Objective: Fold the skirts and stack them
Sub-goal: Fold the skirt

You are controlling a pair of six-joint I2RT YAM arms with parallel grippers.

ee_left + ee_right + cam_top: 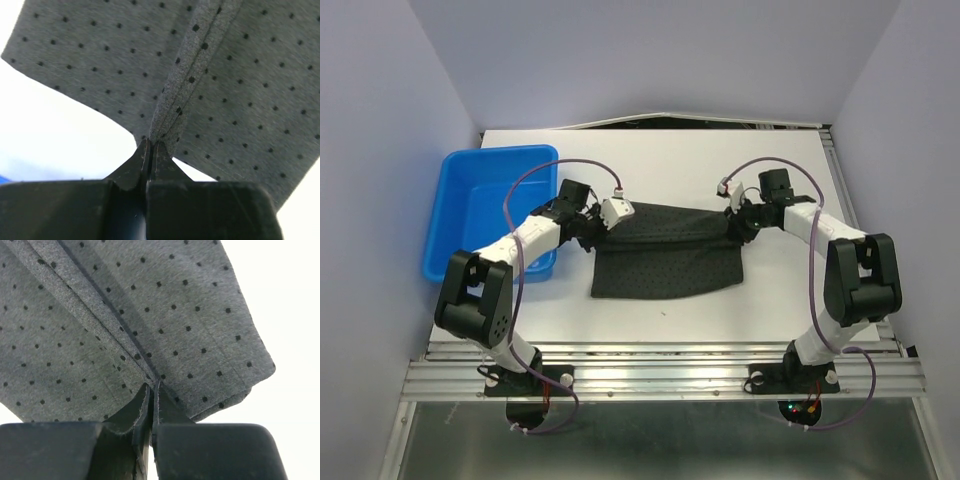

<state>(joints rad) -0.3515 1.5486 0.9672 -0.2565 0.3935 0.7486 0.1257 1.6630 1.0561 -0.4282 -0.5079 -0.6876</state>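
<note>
One dark dotted skirt (668, 248) lies on the white table, its far part folded forward over the near part. My left gripper (595, 226) is shut on the fold's left end; in the left wrist view the gripper (151, 143) pinches a raised ridge of the grey dotted skirt (235, 90). My right gripper (736, 224) is shut on the fold's right end; in the right wrist view the gripper (154, 385) clamps the skirt (165, 300) at a crease. Both hold the cloth low, near the table. I see no other skirt.
A blue tub (490, 212) stands at the table's left, beside my left arm. The white table (660, 165) stretches behind the skirt to the back wall. A metal rail (660, 372) runs along the near edge.
</note>
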